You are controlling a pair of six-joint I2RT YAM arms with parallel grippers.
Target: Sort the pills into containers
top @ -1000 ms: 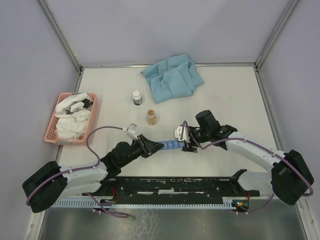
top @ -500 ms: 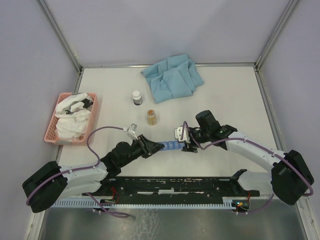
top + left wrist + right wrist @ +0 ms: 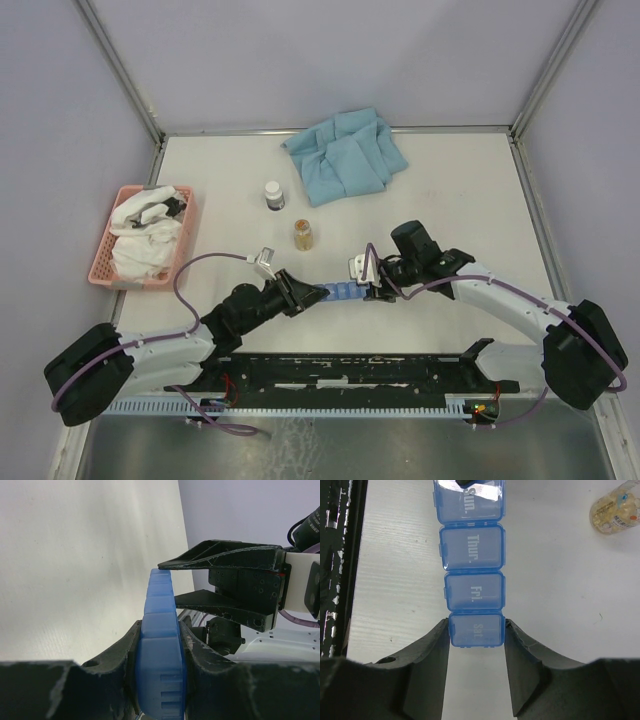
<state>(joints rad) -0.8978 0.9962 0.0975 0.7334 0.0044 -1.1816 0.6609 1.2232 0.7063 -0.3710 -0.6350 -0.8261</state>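
The bright-blue pill organiser (image 3: 342, 291) lies between my two grippers near the table's front. My left gripper (image 3: 318, 293) is shut on its left end, with the strip pinched between both fingers in the left wrist view (image 3: 161, 645). My right gripper (image 3: 372, 288) straddles the right end. In the right wrist view the fingertips (image 3: 444, 630) press both sides of the "Sat" compartment (image 3: 476, 629), and the "Fri", "Thur" and "Sun" lids above it are closed. An amber pill bottle (image 3: 303, 235) and a dark white-capped bottle (image 3: 274, 195) stand behind the strip. No loose pills are visible.
A pink basket (image 3: 103, 262) holding white cloth sits at the left edge. A crumpled blue cloth (image 3: 345, 155) lies at the back. The amber bottle also shows at the top right of the right wrist view (image 3: 615, 511). The black rail (image 3: 350, 372) runs along the near edge.
My right gripper has closed on the strip's end. The left arm and the organiser have stayed put.
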